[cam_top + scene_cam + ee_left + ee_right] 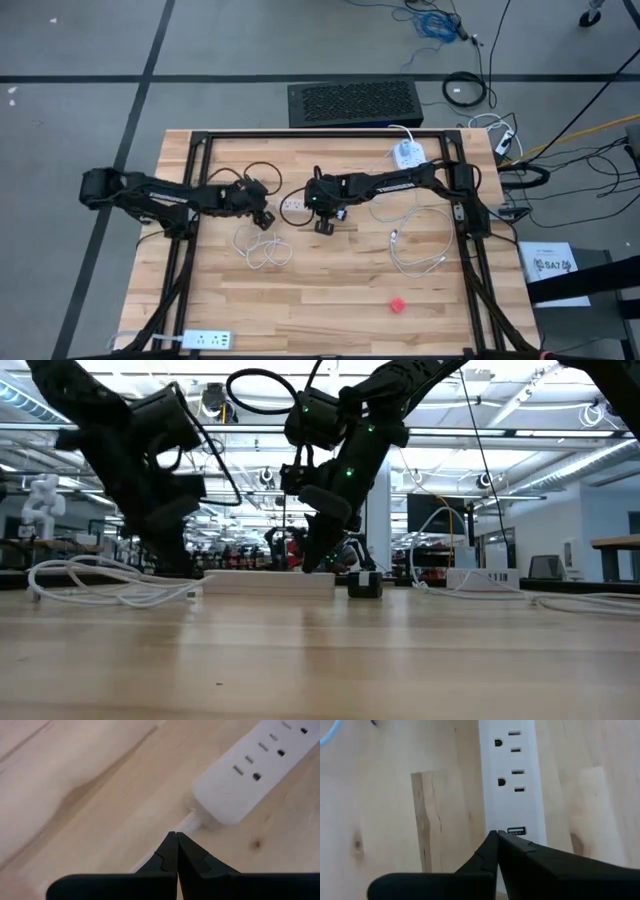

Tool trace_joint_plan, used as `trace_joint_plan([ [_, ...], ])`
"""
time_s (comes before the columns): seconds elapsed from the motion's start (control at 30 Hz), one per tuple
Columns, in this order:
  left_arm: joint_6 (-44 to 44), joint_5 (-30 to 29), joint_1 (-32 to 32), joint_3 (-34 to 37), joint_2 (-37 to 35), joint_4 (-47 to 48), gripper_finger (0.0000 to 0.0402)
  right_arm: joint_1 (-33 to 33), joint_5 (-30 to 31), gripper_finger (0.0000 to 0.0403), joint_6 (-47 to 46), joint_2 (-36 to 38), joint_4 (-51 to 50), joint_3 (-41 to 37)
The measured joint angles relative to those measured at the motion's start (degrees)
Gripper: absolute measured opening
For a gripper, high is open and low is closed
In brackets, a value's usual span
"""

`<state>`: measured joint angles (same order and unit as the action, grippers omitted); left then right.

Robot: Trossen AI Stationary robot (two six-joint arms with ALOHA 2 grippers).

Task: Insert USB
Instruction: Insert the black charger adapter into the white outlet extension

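A white power strip (292, 203) lies flat on the wooden table (330, 300) between my two arms. Its outlets and a USB port (516, 830) show in the right wrist view. My right gripper (497, 834) is shut, slanting down over the strip's end beside that port. My left gripper (176, 837) is shut with nothing between its fingers, just above the strip's white cord (192, 822) where it leaves the other end (225, 800). A loose white cable (262, 250) lies coiled on the table near the left gripper (265, 217). My left gripper hovers over the strip's cord; I cannot tell whether its tips touch it. My right gripper has its shut tips at the strip's top face next to the USB port; I cannot tell whether they touch it.
A small black block (365, 584) rests on the table right of the strip. A second white cable (415, 250) and a white adapter (405, 153) lie at the right. A red piece (398, 303) and another power strip (205, 340) lie toward the near edge.
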<state>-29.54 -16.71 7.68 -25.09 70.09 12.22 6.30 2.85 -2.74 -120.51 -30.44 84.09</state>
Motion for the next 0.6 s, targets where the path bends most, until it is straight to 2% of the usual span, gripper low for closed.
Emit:
trace_joint_plan([
  [0.37,0.48,-0.93,-0.96,0.6,9.77,-15.66,0.0002,-0.02,0.04,0.0,-0.28,0.43,-1.48,-0.17],
  [0.6,1.99,-2.82,-0.96,0.6,11.77,-19.68,0.0002,-0.04,0.28,0.0,-1.53,2.56,-2.14,-0.36],
])
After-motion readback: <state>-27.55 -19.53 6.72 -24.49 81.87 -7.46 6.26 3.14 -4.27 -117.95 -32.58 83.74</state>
